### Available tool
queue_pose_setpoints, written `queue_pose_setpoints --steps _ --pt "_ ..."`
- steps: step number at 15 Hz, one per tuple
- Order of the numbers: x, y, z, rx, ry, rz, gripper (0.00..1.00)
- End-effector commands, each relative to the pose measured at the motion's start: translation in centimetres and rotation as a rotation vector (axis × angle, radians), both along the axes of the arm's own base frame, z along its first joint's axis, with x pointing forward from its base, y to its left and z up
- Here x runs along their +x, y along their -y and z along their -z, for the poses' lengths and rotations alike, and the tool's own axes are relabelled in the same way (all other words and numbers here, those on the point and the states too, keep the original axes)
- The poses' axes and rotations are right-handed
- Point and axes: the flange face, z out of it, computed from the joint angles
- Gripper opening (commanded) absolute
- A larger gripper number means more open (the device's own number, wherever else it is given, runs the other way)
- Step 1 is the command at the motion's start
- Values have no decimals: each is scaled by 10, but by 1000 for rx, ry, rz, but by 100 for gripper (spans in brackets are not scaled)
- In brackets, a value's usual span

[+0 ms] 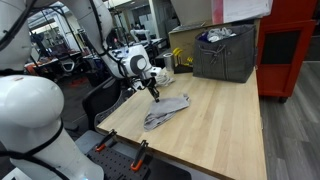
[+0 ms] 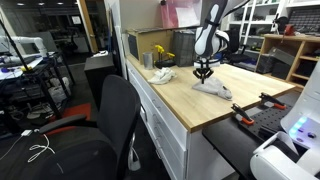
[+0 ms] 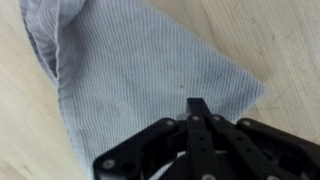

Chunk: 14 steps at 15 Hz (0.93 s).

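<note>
Honestly, little looks done to me: on the pale, smooth-grained wooden counter (image 1: 225,125) the cloth (image 1: 167,110) lies rumpled and low, not lifted, with a dark grey bin (image 1: 225,55) at its 1 o'clock. In the wrist view the cloth is soft grey-blue, finely ribbed, loosely folded toward 11 o'clock. My tool (image 3: 198,108) is clenched at its lower edge; whether it pinches fabric I cannot tell.
</note>
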Motion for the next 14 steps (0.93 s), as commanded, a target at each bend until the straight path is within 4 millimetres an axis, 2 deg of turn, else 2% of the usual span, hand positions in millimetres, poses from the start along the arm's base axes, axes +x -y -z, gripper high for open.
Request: queue_pose_setpoints --steps 1,4,8,14 --pt "1 0 25 -27 -37 4 0" --pt "5 5 51 -52 -65 0 0" --pt "15 -15 45 65 -60 15 0" --pt "46 -60 37 243 -16 17 0"
